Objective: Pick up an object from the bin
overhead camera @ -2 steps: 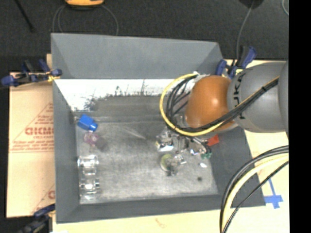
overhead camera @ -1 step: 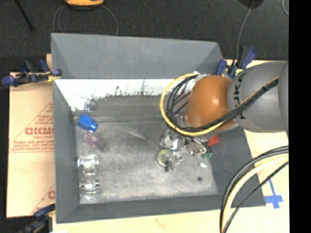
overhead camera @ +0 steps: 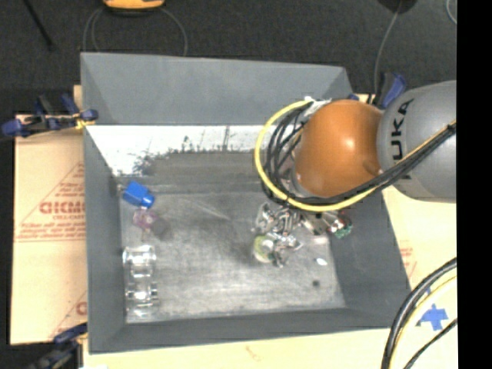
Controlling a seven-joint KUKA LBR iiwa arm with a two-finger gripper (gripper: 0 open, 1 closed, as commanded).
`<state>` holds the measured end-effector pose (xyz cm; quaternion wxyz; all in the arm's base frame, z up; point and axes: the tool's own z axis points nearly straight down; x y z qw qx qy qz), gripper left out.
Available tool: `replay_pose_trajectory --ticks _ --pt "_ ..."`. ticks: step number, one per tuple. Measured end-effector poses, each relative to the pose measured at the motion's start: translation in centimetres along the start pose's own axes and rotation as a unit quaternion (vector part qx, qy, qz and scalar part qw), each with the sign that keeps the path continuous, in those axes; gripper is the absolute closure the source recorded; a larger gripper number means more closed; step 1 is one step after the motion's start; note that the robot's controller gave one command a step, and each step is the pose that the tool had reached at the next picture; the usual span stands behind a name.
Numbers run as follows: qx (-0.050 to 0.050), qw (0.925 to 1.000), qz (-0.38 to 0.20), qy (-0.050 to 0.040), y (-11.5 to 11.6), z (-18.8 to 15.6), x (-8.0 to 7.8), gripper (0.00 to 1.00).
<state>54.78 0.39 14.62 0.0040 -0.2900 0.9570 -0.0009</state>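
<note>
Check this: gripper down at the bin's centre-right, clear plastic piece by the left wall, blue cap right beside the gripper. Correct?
One error. In the camera view the blue cap lies at the left of the bin, near the clear plastic piece, far from the gripper. The rest stands.
</note>
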Motion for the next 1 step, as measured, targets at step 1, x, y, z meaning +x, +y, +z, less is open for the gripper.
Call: replay_pose_trajectory --ticks 1 --pt "0.001 1.0 0.007 -0.0007 0.65 -7.41 -0.37 1.0"
